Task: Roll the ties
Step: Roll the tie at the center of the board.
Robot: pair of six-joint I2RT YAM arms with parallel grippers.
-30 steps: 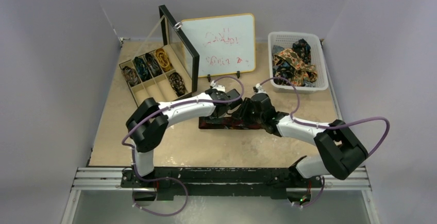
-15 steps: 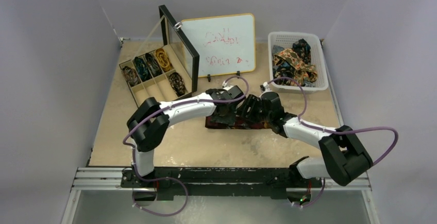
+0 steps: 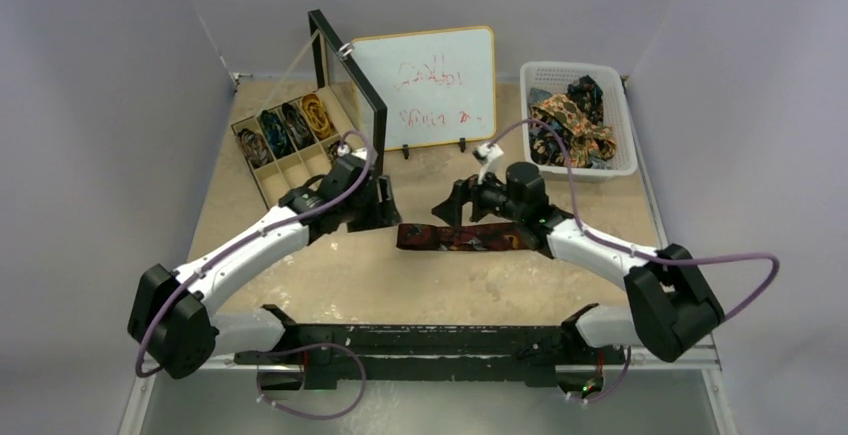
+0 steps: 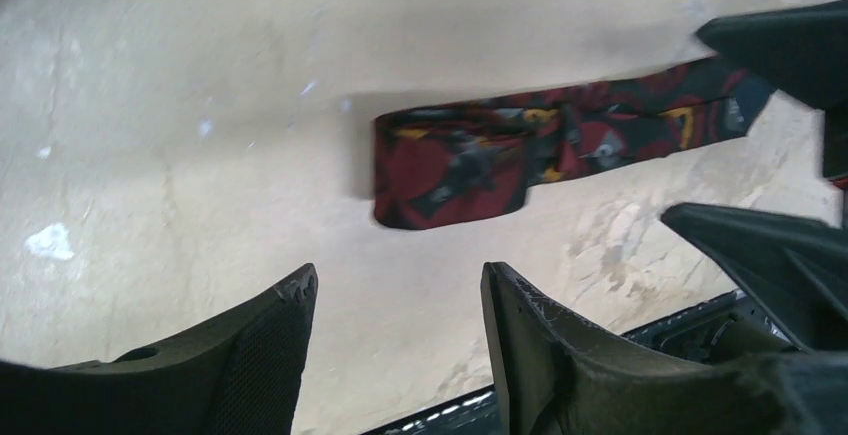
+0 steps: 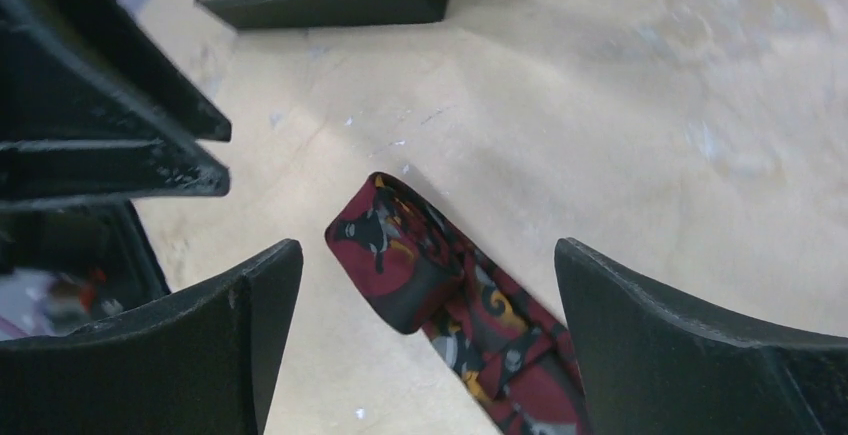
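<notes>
A dark maroon patterned tie (image 3: pixel 466 237) lies folded flat on the table, a short strip running left to right. It shows in the left wrist view (image 4: pixel 560 150) and in the right wrist view (image 5: pixel 440 285). My left gripper (image 3: pixel 380 205) hangs open just left of the tie's left end, nothing between its fingers (image 4: pixel 400 300). Over the tie's middle, toward the back, my right gripper (image 3: pixel 455 203) stands wide open and lifted, empty (image 5: pixel 425 285). Rolled ties fill compartments of the black box (image 3: pixel 290 170). Loose ties are heaped in the white basket (image 3: pixel 577 115).
The box's hinged lid (image 3: pixel 350 90) stands upright at the back left, next to a small whiteboard (image 3: pixel 428 85) on a stand. The basket sits at the back right corner. The black rail (image 3: pixel 430 340) carrying the arm bases runs along the near edge.
Both grippers have let go of the tie and opened. The left arm swung back to the left, the right gripper lifted off toward the back. The tie now lies uncovered.
</notes>
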